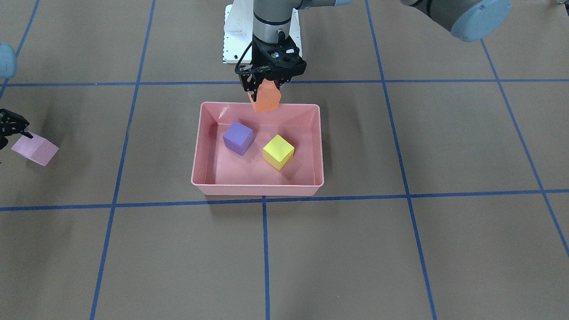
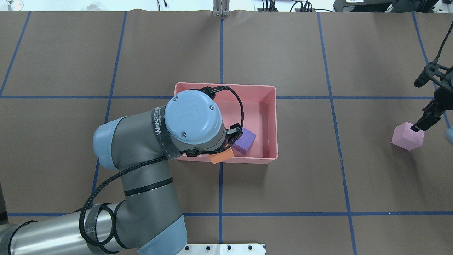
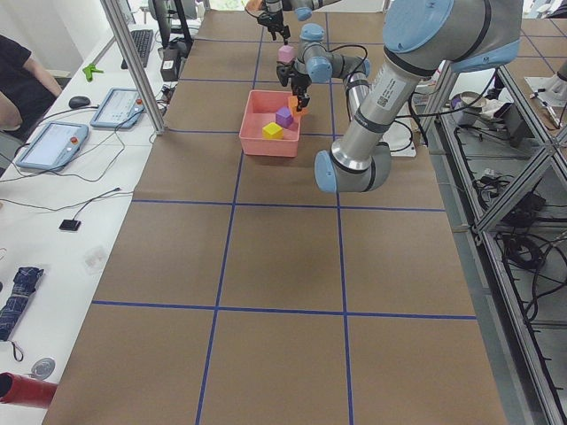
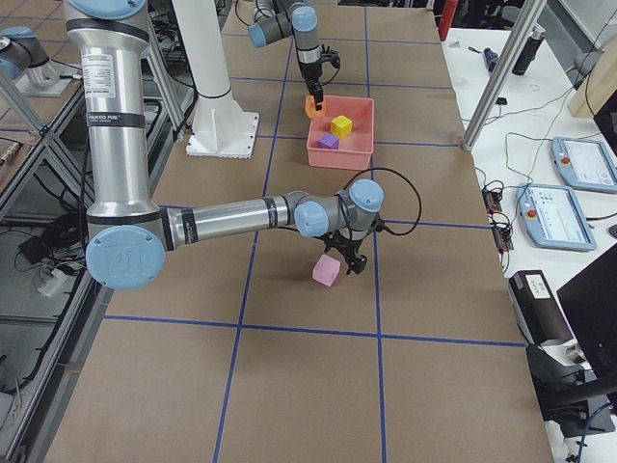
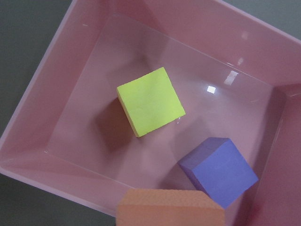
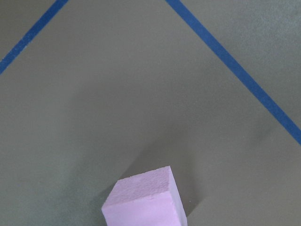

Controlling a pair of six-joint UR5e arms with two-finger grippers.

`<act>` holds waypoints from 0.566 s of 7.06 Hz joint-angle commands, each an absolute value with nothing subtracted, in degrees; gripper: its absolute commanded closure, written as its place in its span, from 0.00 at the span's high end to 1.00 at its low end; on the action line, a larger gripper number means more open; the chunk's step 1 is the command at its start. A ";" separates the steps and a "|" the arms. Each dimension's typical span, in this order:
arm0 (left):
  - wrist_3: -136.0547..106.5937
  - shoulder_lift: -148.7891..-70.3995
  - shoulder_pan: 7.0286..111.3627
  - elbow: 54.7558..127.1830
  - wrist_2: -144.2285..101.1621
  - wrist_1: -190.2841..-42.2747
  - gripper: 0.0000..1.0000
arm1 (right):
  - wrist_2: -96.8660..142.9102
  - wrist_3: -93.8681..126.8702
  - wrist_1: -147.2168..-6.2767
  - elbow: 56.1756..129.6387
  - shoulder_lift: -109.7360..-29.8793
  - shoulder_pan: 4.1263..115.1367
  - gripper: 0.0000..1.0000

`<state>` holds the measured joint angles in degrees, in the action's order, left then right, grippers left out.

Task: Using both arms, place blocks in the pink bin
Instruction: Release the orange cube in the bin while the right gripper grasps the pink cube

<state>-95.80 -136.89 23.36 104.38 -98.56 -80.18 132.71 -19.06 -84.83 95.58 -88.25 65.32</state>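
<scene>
My left gripper (image 1: 266,90) is shut on the orange block (image 1: 265,101) and holds it in the air over the robot-side rim of the pink bin (image 1: 258,191). The purple block (image 1: 238,138) and the yellow block (image 1: 278,152) lie apart on the bin's floor. Both show in the left wrist view, purple (image 5: 221,172) and yellow (image 5: 150,101), with the orange block (image 5: 169,209) at the bottom edge. My right gripper (image 2: 423,124) is far to the right, open above the tilted light pink block (image 2: 407,136) on the table.
The brown table cover (image 1: 400,249) carries a grid of blue tape lines. The white pedestal base (image 1: 231,40) stands behind the bin. The left arm's wrist (image 2: 141,170) hangs over the bin's left half in the overhead view.
</scene>
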 commanded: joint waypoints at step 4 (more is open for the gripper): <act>-95.01 -136.93 23.55 104.33 -98.61 -80.16 0.00 | 135.00 -18.63 -84.81 94.75 -88.15 62.85 0.99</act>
